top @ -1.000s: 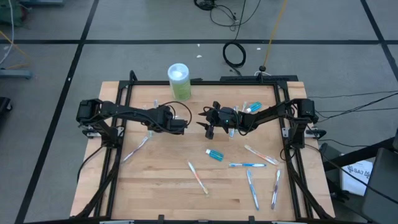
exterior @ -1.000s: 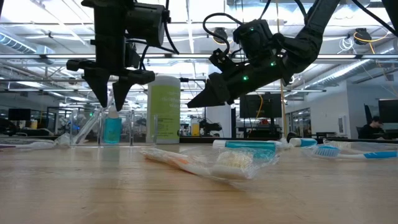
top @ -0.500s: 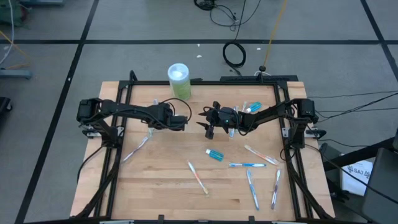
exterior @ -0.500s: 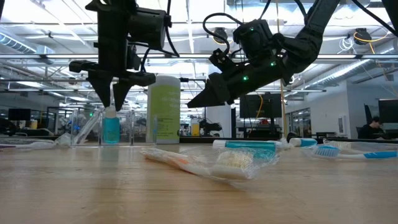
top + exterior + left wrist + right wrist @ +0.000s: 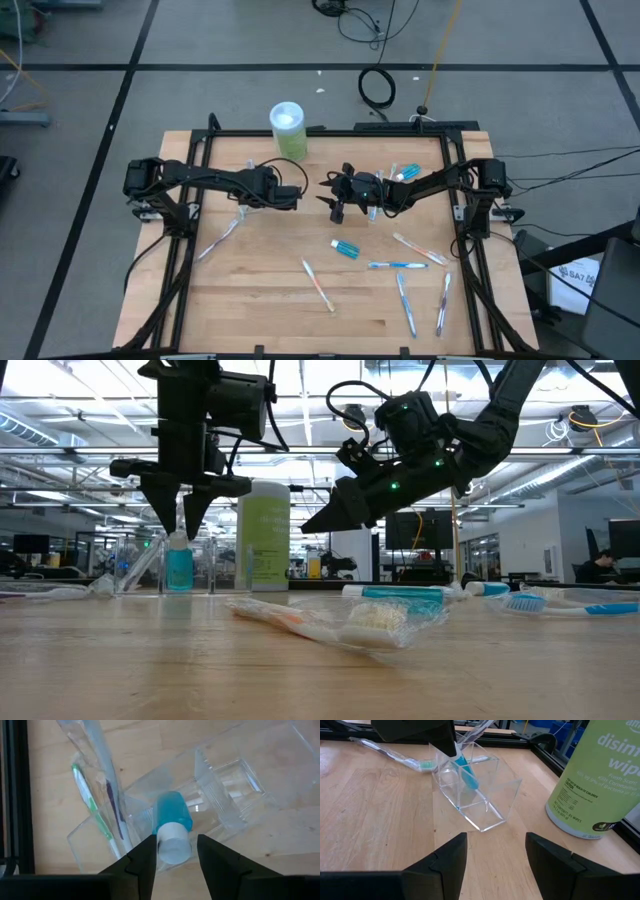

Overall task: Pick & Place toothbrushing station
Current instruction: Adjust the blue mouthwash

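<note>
Left wrist view gives you the clearest read: the left gripper (image 5: 174, 845) hangs straight over the blue tube (image 5: 172, 827), its fingers spread to either side of the white cap, with a sliver of daylight on one side, so you are not pinching it. The tube stands cap-up inside the clear cup (image 5: 230, 795), which sits toward ten o'clock from the middle of the table (image 5: 250, 300), with a couple of wrapped toothbrushes (image 5: 92, 805) leaning in the next compartment. Over the last second the left arm has shifted only slightly above the cup, and the tube has stayed upright in the same spot. That suggests to me the tube is delivered and you are letting go, not picking up. The right gripper (image 5: 495, 845) has not moved: it hovers just toward twelve o'clock of centre, fingers spread and empty, aimed at the cup, with the green container (image 5: 592, 780) off at eleven o'clock by the table's edge. Plenty is left for you: another tube (image 5: 344, 249) lies near centre at five o'clock, and loose brushes (image 5: 318, 285) are scattered from four to six o'clock. Lift the left arm straight up so the fingers do not tip the tube.
</note>
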`<state>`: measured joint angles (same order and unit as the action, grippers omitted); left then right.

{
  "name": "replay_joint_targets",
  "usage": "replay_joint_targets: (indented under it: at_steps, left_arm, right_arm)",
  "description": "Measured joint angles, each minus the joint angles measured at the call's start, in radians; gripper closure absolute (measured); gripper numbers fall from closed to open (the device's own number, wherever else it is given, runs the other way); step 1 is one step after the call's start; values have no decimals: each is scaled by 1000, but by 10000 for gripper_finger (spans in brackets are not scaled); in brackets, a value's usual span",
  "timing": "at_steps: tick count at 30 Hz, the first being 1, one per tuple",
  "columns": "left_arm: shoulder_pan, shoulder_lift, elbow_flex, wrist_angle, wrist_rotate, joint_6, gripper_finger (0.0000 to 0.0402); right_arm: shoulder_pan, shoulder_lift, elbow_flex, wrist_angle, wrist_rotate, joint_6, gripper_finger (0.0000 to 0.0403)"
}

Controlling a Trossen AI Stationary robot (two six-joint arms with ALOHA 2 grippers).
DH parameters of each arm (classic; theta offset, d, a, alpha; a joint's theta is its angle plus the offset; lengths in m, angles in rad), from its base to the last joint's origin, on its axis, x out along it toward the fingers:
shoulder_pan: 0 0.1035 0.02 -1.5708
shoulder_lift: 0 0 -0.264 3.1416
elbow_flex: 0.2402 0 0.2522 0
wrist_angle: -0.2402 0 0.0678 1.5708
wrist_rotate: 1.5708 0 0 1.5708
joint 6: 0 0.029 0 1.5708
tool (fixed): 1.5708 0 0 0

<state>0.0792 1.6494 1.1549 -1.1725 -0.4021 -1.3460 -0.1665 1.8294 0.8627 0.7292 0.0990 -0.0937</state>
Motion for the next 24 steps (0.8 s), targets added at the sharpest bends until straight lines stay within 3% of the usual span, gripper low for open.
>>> replay_joint_targets:
  at_steps: [15, 24]
  left_arm:
    - [-1, 13, -31, 11, -7, -38, 254]
    - [0, 10, -31, 1, 2, -37, 313]
  right_arm:
    - [0, 0, 0, 2, 0, 0, 206]
    - [-2, 0, 0, 3, 0, 0, 206]
